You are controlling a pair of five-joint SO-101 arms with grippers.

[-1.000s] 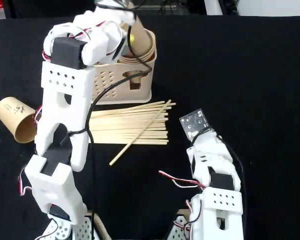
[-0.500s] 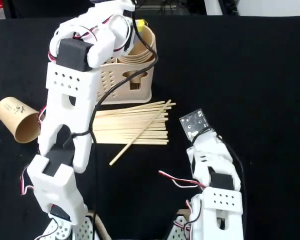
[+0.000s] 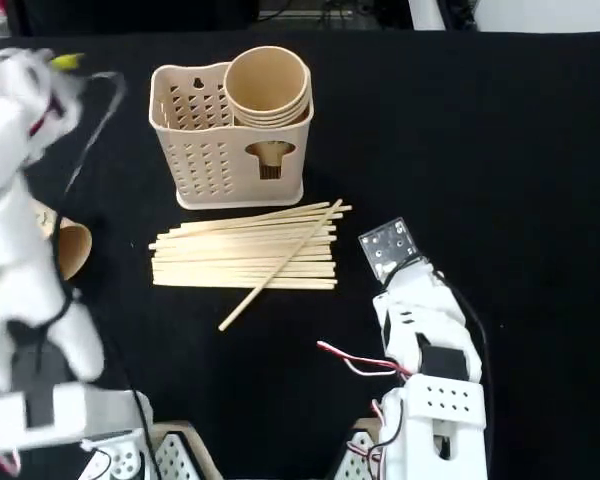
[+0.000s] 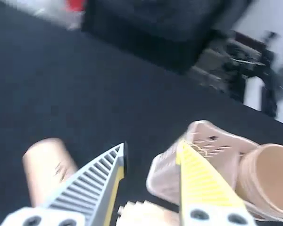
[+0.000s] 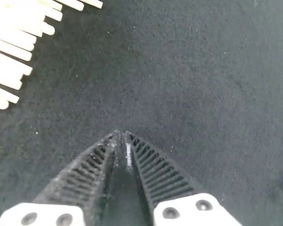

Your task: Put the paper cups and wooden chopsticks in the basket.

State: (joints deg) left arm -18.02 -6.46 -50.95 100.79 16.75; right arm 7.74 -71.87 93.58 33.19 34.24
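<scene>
Paper cups (image 3: 267,85) in basket (image 3: 195,150), left hand (image 4: 151,145) agape — empty, right hand (image 5: 121,134) closed.

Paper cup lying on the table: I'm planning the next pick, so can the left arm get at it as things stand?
Probably yes. The left tool is open, the cup lies on its side close beside it, and nothing stands between them.

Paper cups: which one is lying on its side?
The lone cup on the table, left of the chopsticks; the nested cups stand upright in the basket.
</scene>
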